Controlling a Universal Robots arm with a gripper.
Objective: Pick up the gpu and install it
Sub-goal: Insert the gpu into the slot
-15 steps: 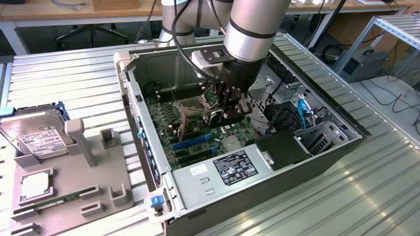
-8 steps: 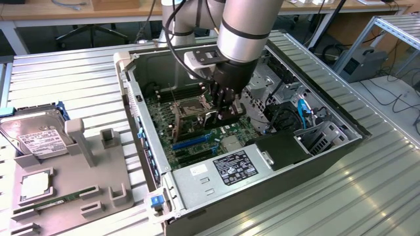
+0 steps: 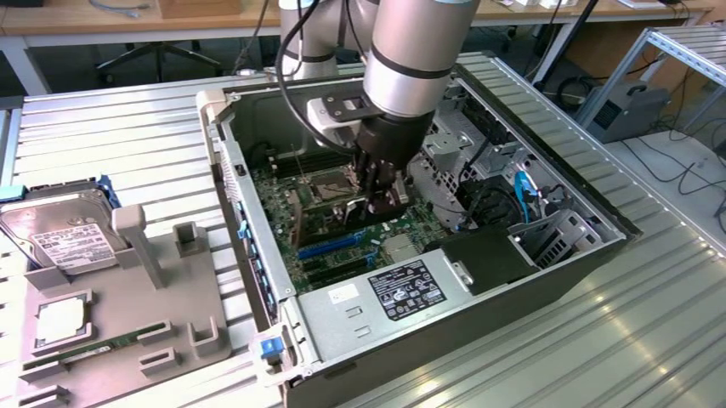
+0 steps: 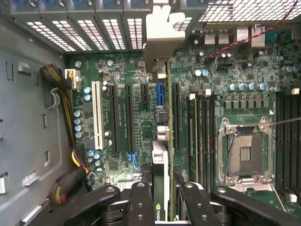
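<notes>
Claw (image 3: 377,189) pinching the gpu (image 4: 160,160) on edge, low inside the open case (image 3: 477,340) and close over the board (image 4: 207,61), bracket (image 4: 162,42) toward the rear grilles (image 4: 89,28), presumably to line its edge up with a slot.

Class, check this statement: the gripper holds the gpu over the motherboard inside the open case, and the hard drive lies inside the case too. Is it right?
No. The hard drive lies outside the case, on the grey holder at the exterior view's left, as the exterior view shows. The rest stands: the gripper holds the gpu over the motherboard inside the open case.
</notes>
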